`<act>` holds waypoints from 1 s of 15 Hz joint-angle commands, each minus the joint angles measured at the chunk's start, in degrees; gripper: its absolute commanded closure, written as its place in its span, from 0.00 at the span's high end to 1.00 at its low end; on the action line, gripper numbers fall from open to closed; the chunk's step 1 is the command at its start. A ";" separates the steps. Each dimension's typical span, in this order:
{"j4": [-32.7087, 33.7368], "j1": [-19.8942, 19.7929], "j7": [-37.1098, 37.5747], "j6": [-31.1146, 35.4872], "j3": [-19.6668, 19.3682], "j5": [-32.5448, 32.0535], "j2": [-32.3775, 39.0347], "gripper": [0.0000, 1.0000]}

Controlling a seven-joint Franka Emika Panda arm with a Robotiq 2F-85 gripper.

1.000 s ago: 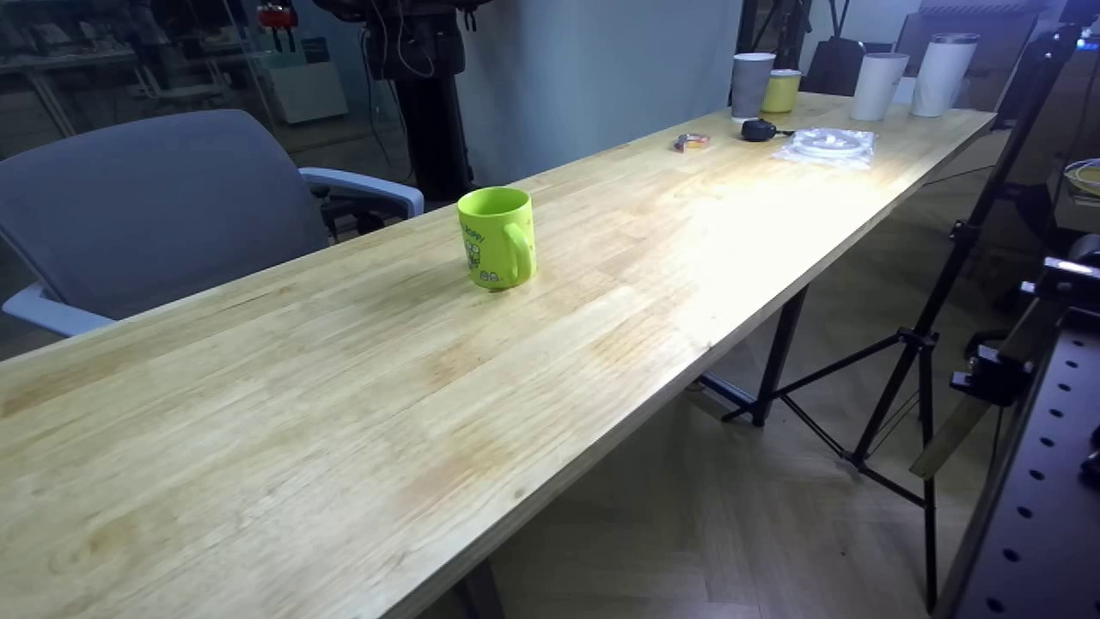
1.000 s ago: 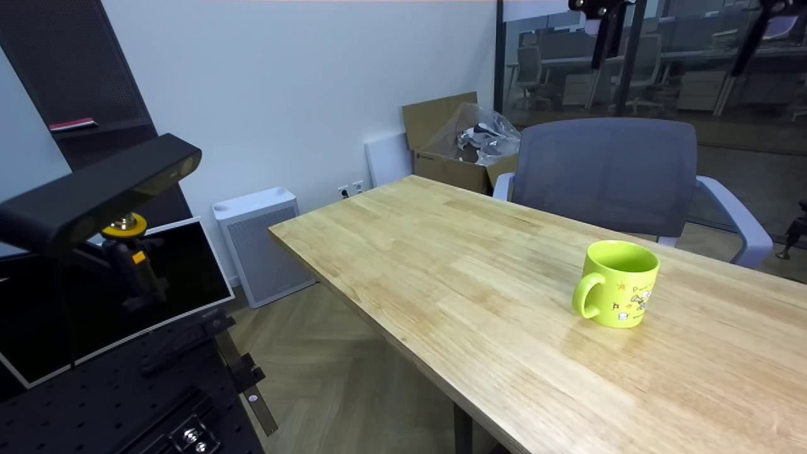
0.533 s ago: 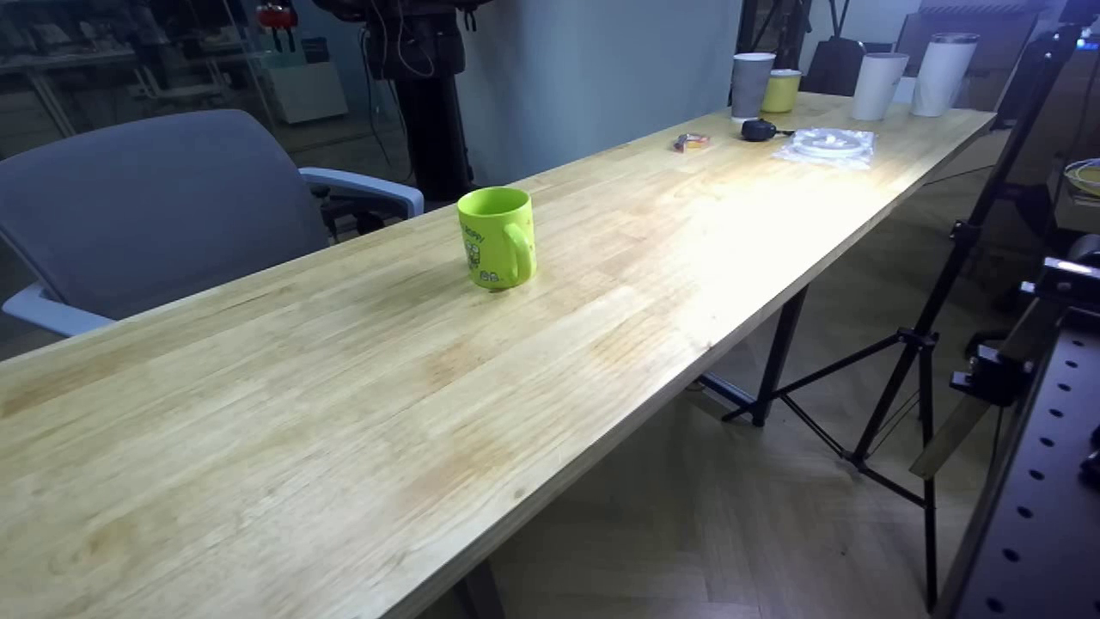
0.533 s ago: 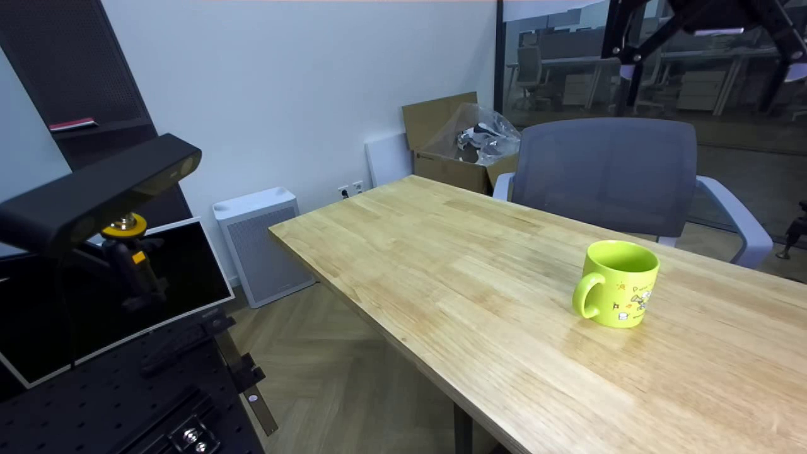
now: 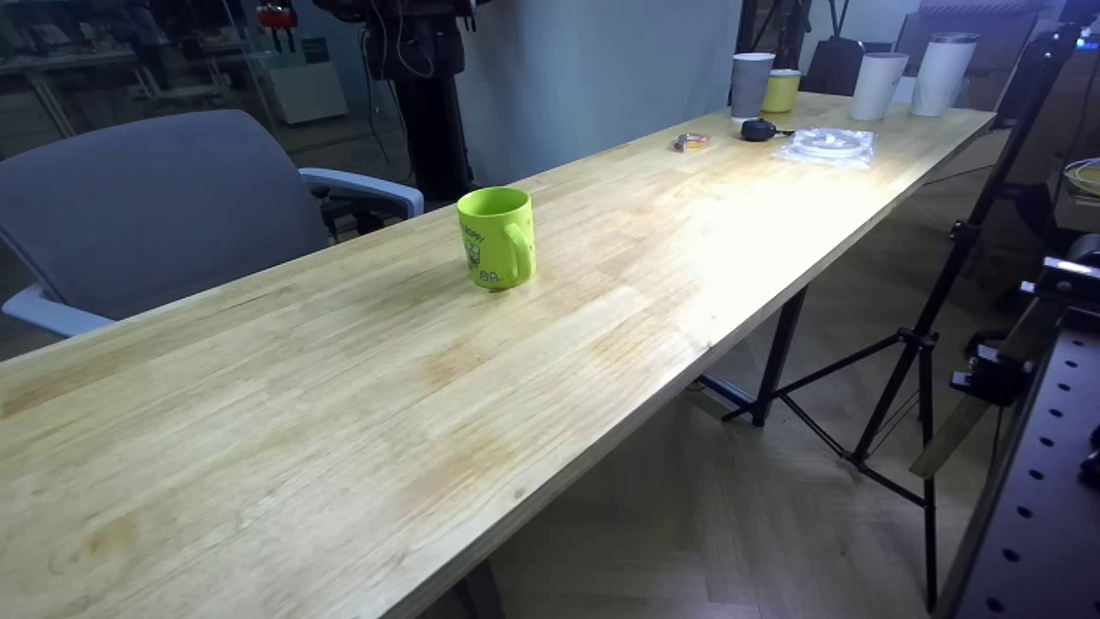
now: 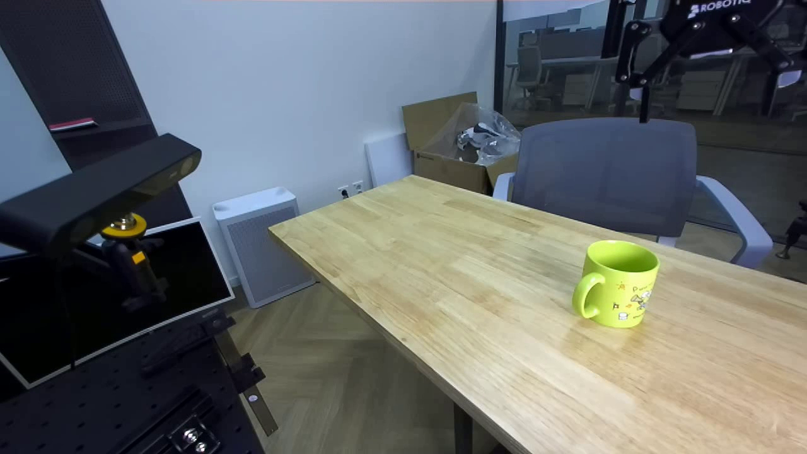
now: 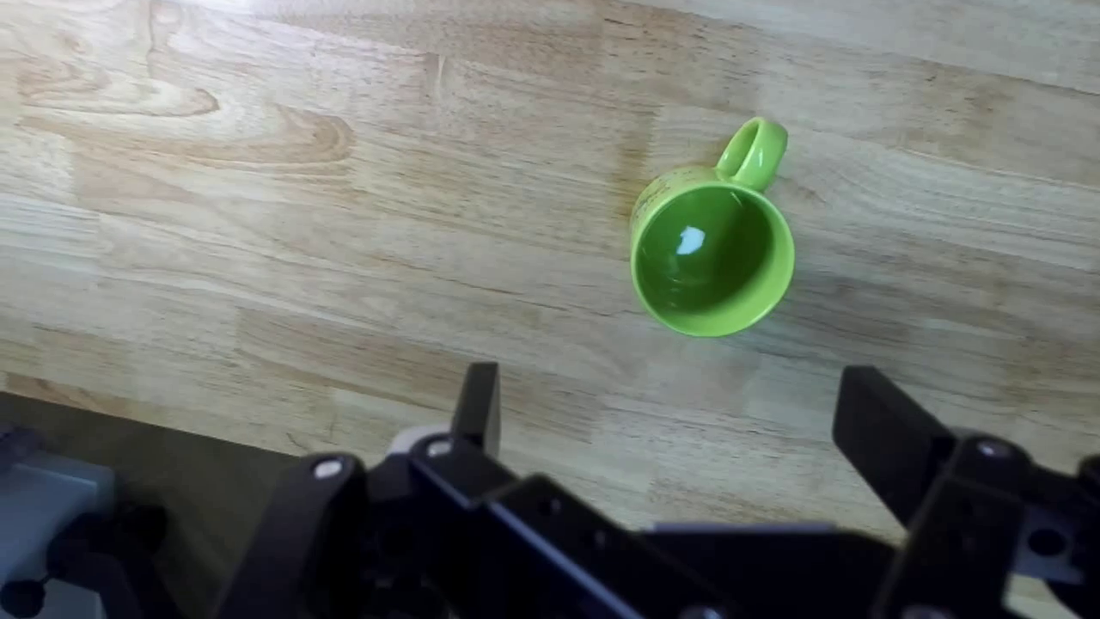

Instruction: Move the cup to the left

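White glare bleaches part of the tabletop [image 5: 748, 223] above a dim floor [image 5: 687, 516].

Wooden table [image 5: 344, 387], green cup [image 5: 497, 239], yellow cup [image 5: 784, 92], tumbler [image 5: 944, 77]

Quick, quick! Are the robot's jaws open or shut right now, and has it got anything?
Gripper: open, jaws wide apart, holding nothing; the green cup stands on the table, not touched by it.
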 commanded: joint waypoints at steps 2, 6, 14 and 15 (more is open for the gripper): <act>5.09 1.67 5.49 -3.22 1.84 -3.35 2.94 1.00; 5.21 2.85 6.03 -3.76 3.43 -3.44 3.62 1.00; 3.55 3.82 6.03 -3.02 5.58 -2.65 5.24 1.00; 3.45 3.81 6.04 -2.88 5.63 -2.68 5.52 1.00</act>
